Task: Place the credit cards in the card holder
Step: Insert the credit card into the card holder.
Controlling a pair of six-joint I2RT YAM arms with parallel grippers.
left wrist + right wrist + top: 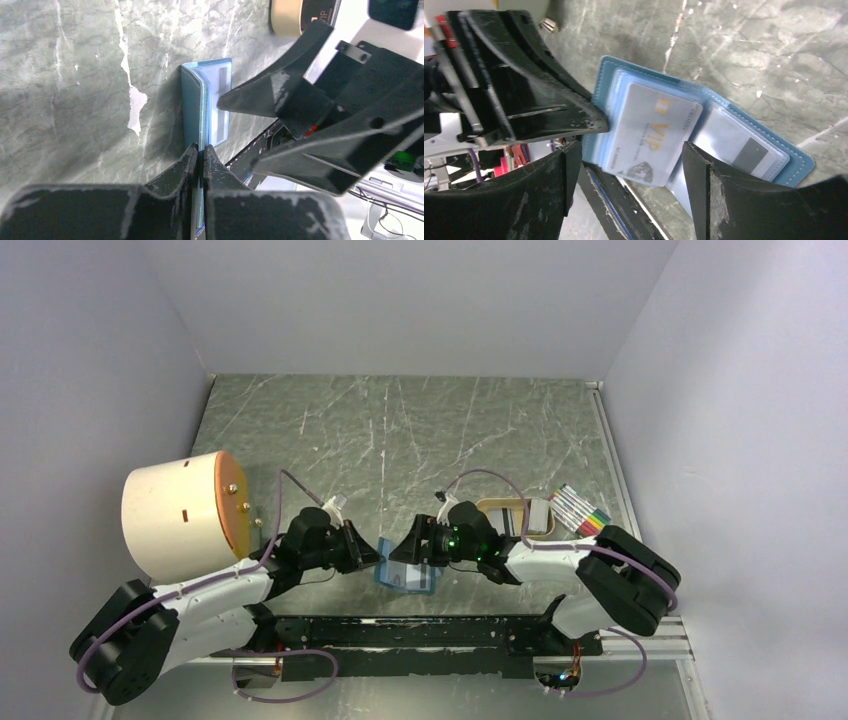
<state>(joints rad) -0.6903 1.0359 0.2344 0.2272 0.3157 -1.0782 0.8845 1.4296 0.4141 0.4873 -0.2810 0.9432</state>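
The teal card holder [405,575] lies open near the table's front edge, between both grippers. My left gripper [201,150] is shut on the thin edge of the card holder [192,105], holding one flap up. In the right wrist view the card holder [794,165] shows a pale credit card marked VIP [649,135] resting on its clear sleeves. Another card with a dark stripe [744,150] sits in a sleeve. My right gripper [630,157] stands open just above the VIP card, one finger on each side of it. More cards [535,518] lie in the tan tray.
The tan oval tray [515,518] sits right of the card holder, with a pack of coloured markers [582,508] beyond it. A cream cylinder with an orange face [180,515] stands at the left. A black rail [430,635] runs along the front edge.
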